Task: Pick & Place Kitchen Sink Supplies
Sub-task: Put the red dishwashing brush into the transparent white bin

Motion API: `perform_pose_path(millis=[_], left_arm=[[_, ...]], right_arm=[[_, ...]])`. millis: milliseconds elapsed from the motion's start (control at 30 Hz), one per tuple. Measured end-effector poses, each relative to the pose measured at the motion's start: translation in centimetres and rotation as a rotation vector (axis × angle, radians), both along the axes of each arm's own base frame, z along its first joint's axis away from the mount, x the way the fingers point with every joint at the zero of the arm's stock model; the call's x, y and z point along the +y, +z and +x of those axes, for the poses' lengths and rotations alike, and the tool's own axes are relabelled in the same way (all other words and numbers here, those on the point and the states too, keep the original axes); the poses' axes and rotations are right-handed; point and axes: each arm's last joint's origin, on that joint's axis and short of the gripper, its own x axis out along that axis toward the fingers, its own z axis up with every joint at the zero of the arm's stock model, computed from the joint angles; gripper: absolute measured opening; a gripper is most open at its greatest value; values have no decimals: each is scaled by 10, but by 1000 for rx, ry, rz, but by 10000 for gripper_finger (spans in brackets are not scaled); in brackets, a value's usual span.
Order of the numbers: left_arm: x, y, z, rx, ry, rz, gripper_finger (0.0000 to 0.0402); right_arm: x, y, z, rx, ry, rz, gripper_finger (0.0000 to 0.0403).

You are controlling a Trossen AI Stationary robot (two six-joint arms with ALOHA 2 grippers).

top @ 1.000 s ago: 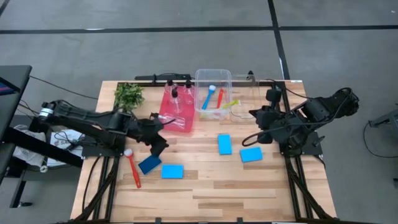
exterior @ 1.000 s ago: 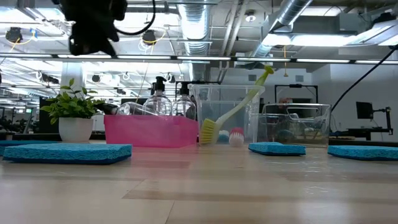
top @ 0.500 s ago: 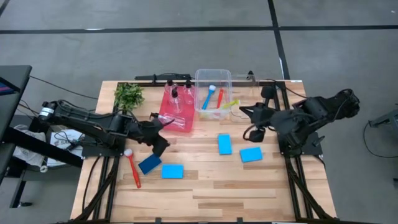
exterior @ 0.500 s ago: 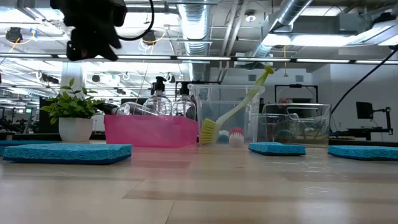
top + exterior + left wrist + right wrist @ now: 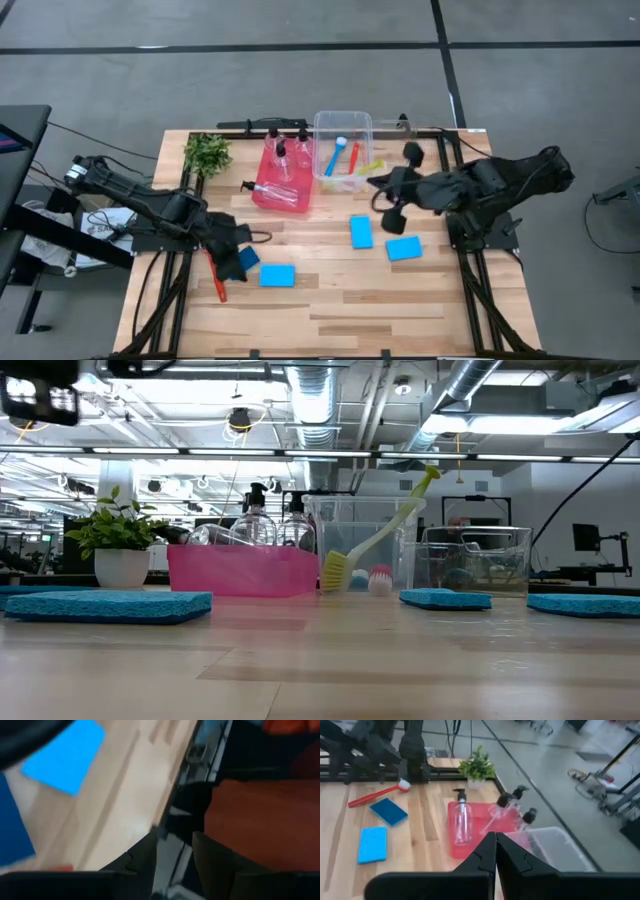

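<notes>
Left end effector (image 5: 238,262) part-open, empty, high above dark blue sponge (image 5: 247,257), red brush (image 5: 216,279) beside.

- left gripper (image 5: 243,262): covers part of a dark blue sponge (image 5: 249,257) and the red brush (image 5: 216,279) head.
- left wrist view: blurred; another sponge (image 5: 64,756) cut off.

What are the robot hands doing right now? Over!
Left end effector high over the darker blue sponge and red brush, nothing held. Right end effector shut, empty, near the clear bin. Nothing in the way.
</notes>
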Motion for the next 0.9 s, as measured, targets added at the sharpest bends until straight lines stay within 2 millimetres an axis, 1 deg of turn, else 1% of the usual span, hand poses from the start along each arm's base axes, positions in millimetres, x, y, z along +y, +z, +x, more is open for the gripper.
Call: perform_pose_path(millis=[100, 233, 367, 433, 500, 600, 767, 900], left_arm=[[-9, -3, -8, 55, -53, -15, 127], [-18, -11, -22, 112, -180, 65, 127], [-17, -19, -38, 220, -279, 173, 127], [-14, -23, -46, 306, -292, 223, 127], [-11, -26, -52, 355, -286, 271, 127], [-8, -28, -54, 377, -222, 349, 127], [-4, -30, -51, 300, -123, 491, 127], [-3, -43, -55, 328, -185, 522, 127]], right_arm=[[6, -10, 16, 25, -20, 33, 1], [16, -26, 39, 71, -37, 66, 1], [29, -44, 60, 119, -45, 83, 1], [35, -52, 69, 139, -50, 94, 1], [41, -61, 78, 156, -59, 111, 1], [50, -73, 87, 182, -54, 149, 1], [65, -88, 97, 219, -35, 173, 1], [74, -93, 97, 235, -10, 163, 1]])
